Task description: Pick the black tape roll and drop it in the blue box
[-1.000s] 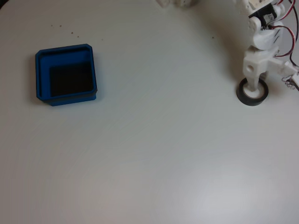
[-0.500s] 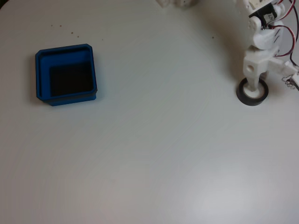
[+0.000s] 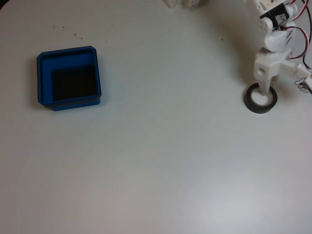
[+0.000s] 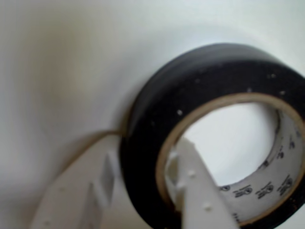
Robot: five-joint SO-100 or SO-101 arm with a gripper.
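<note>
Gripper [image 4: 143, 186] pinching black tape roll [image 3: 261, 100] wall at table's [image 3: 161, 161] right edge, one finger [image 4: 202, 191] inside core, blue box [image 3: 68, 78] well apart left, bare tabletop between

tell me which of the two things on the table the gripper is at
The black tape roll, at the right edge of the fixed view; one finger sits inside its core. The blue box lies far left.

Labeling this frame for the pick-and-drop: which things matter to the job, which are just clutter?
Job:
- tape roll, one gripper finger inside its core, one outside
- blue box, far left in the fixed view

Clutter:
- dark specks on the table
- white object at the top edge
</note>
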